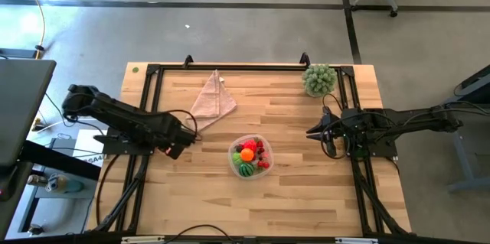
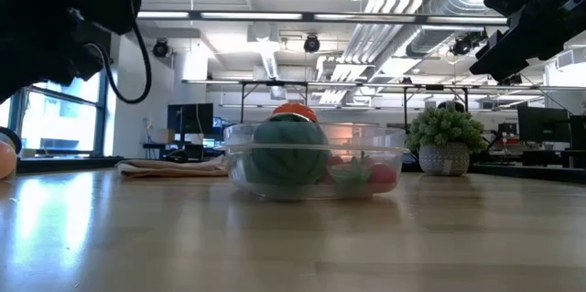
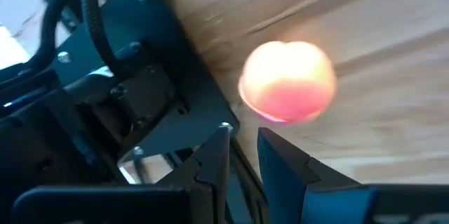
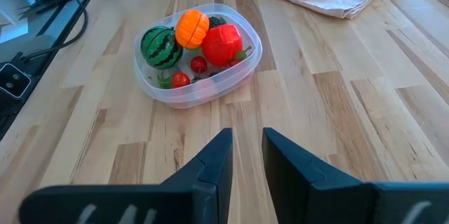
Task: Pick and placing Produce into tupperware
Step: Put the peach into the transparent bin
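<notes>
Legible text: part of a sign beside the left arm, roughly "SA4".
No other label, brand, number or sign can be read in any view, whether on the table, the arms or the room behind.

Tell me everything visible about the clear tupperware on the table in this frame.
The tupperware is a shallow, see-through plastic tub with rounded corners, sitting flat and upright on the wooden table, lid off. It holds a striped green melon, an orange, a red apple-like ball and small red berries. It lies near the table's middle, between both arms. Neither gripper touches it; the pink cloth lies apart from it.
</notes>
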